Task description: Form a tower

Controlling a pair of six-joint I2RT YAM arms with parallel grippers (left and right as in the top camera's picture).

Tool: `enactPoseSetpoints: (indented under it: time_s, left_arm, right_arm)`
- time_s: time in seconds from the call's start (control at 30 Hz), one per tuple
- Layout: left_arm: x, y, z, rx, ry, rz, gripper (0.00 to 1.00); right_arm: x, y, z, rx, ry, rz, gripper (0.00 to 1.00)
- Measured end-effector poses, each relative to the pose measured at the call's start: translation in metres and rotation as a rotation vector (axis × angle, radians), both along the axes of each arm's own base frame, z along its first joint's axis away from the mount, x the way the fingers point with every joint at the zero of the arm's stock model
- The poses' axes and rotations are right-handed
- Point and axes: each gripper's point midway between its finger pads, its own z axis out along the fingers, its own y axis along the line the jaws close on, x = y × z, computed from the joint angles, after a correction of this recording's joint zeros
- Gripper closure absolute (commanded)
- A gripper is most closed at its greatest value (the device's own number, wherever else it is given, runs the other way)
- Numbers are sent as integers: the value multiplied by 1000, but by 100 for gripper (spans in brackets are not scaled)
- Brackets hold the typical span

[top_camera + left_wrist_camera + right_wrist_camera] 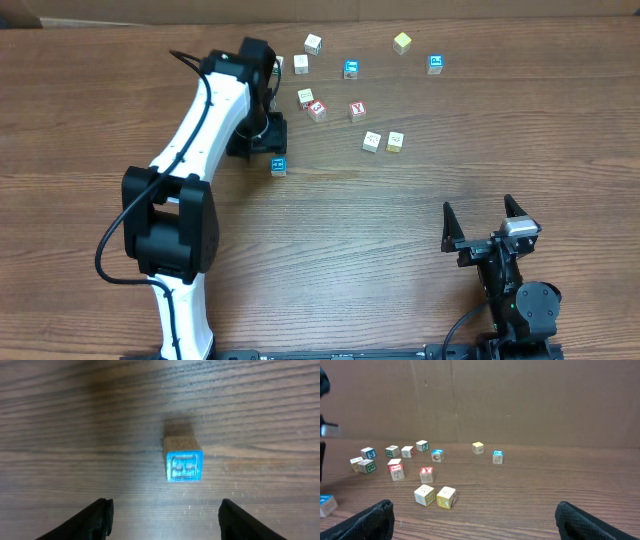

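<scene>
No tower is in view; only single wooden cubes lie on the table. A blue-topped cube (278,166) (183,465) stands alone on the wood. My left gripper (266,136) (165,512) hovers just beside it, open, with only bare table between its fingers. Near the front right my right gripper (485,225) (475,515) stands wide open and holds nothing; the same blue-topped cube (326,502) shows at the left edge of its view.
Several loose cubes lie scattered at the back: a red Y cube (357,111) (426,474), a pale pair (371,141) (395,141), blue-faced ones (351,69) (435,64) and a yellow one (402,42). A cardboard wall (520,400) closes the far side.
</scene>
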Motion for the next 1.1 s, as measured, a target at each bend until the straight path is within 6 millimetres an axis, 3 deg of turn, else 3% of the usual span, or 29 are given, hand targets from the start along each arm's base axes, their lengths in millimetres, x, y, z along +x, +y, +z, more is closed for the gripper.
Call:
enactPoseSetpoints:
  time_s: [0.13, 0.23, 0.33, 0.4, 0.5, 0.6, 0.67, 0.8, 1.1]
  left_arm:
    - [0, -8, -19, 9, -19, -11, 26]
    - [16, -17, -21, -5, -92, -19, 23]
    - [35, -22, -19, -27, -170, -11, 32]
    - [41, -23, -18, -32, -193, -6, 32]
    - [39, -22, -18, -30, -185, -4, 32]
    - [26, -24, -22, -15, -143, -14, 46]
    - [15, -28, -27, -5, -110, -20, 49]
    - [-4, -36, -40, 33, -68, -50, 48]
    - [1, -31, -41, 105, -119, -59, 50]
  right_arm:
    - [0, 0, 0, 0, 0, 0, 0]
    - [0, 0, 0, 0, 0, 0, 0]
    - [0, 0, 0, 0, 1, 0, 0]
    - [0, 0, 0, 0, 0, 0, 0]
    - [0, 0, 0, 0, 0, 0, 0]
    - [0, 0, 0, 0, 1, 0, 0]
    - [0, 0, 0, -1, 0, 0, 0]
    - [0, 0, 0, 0, 0, 0, 0]
    - [0, 0, 0, 0, 0, 0, 0]
